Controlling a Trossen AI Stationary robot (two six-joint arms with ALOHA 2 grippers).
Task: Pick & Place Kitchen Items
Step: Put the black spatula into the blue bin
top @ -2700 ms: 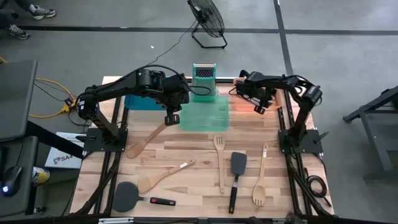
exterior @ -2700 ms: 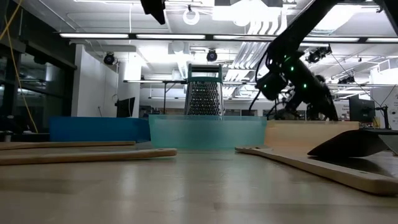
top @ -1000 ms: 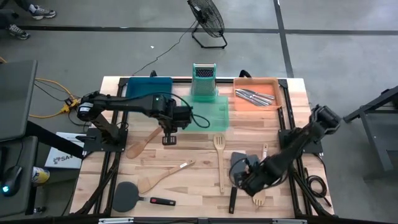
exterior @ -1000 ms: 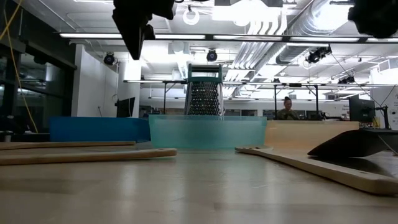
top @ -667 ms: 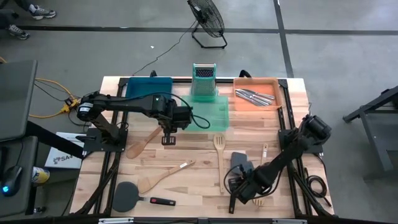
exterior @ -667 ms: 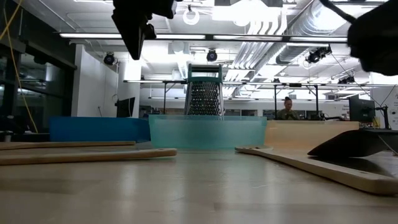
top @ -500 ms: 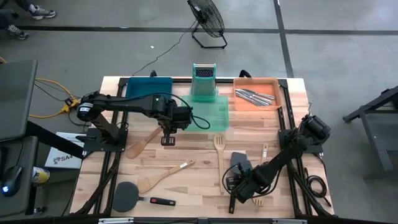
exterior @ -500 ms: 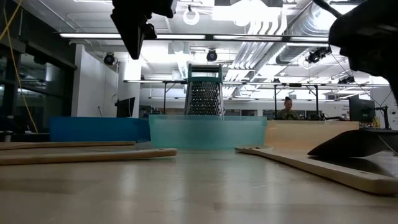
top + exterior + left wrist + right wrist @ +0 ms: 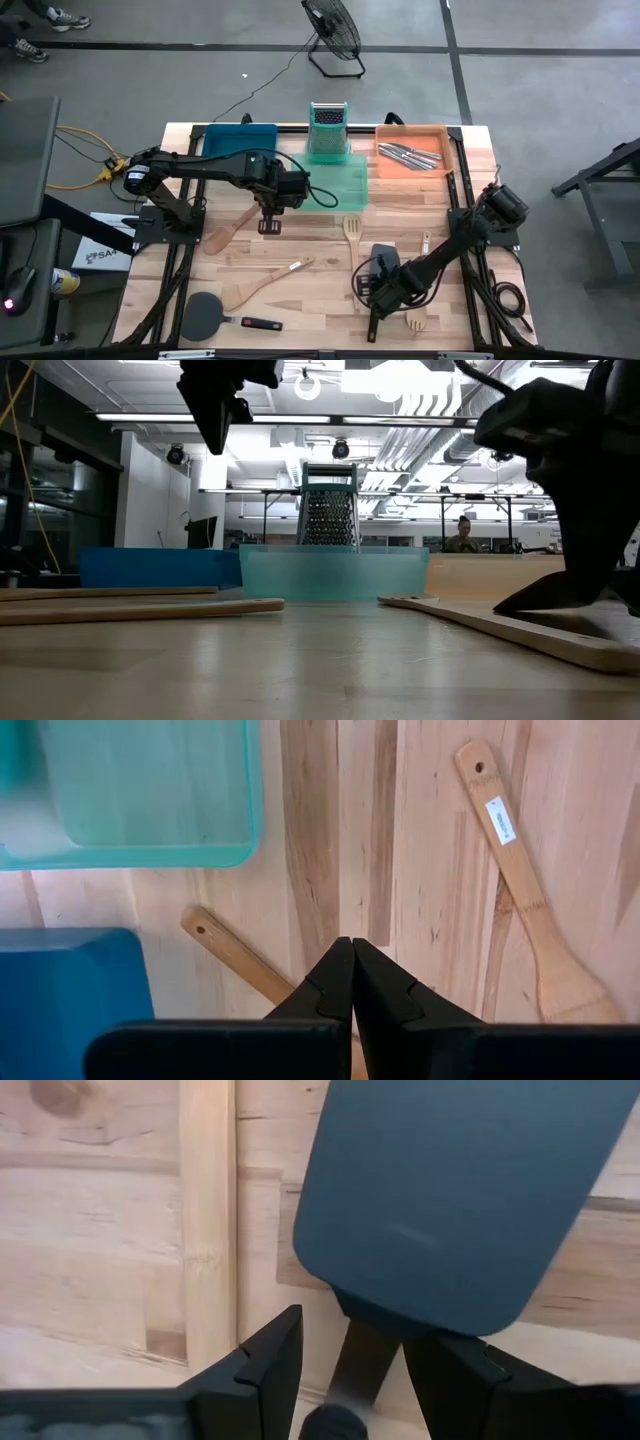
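Change: right claw (image 9: 372,287) swung from the orange tray (image 9: 412,154) at the far right down to the black spatula (image 9: 381,268) at the near right of the bench (image 9: 300,245)
Meaning: forks and knives (image 9: 408,153) already lie in the orange tray; spatula looks next to be picked, grip not yet made
Right claw: half open, fingers (image 9: 262,1357) straddling the spatula's neck just below the blade, apparently not touching
Spatula: flat on the bench, between a slotted wooden spatula (image 9: 353,248) and a wooden fork (image 9: 419,290)
Left claw: (image 9: 267,224) fully closed, holding nothing, hanging above the bench just in front of the green tray (image 9: 345,185)
Left claw, over time: barely moved in the last second, seemingly waiting
Other items: wooden spoon (image 9: 228,230) under the left arm, another wooden spatula (image 9: 262,283) mid-bench, red-tipped black spatula (image 9: 215,316) near left
Right wrist view only: blade (image 9: 455,1200) filling the frame, neck between the open jaws; arm hides this from above
Left wrist view only: shut fingertips (image 9: 343,982) over a wooden handle (image 9: 235,962)
Low view only: grater (image 9: 329,508) behind the green tray (image 9: 333,572); right arm a dark bulk, claw height hard to judge
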